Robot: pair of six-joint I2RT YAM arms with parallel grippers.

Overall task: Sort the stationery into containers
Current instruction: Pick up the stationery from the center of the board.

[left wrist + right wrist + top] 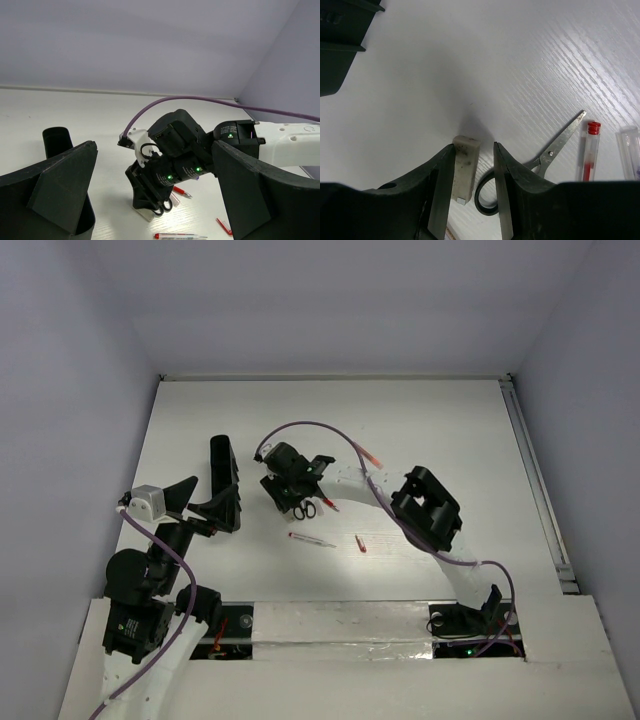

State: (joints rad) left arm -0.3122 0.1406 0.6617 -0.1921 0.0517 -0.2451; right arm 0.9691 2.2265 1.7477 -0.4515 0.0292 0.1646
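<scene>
A tan eraser (465, 167) lies on the white table between the jaws of my right gripper (473, 146). It rests against the left finger, with a gap to the right one, so the gripper is open. Black-handled scissors (555, 150) lie just right of it, one handle ring under the right finger. A red-and-white pen (589, 150) lies beside the blades. From above, the right gripper (292, 495) points down at the scissors (305, 508). My left gripper (203, 505) hangs open and empty beside the long black container (221, 462).
Loose on the table are a red-and-white pen (312, 539), a tiny red piece (360, 543), a red pen (328, 504) and another red pen (368, 455). A clear plastic piece (630, 150) lies right of the pen. The purple cable (320, 428) arcs over the right arm.
</scene>
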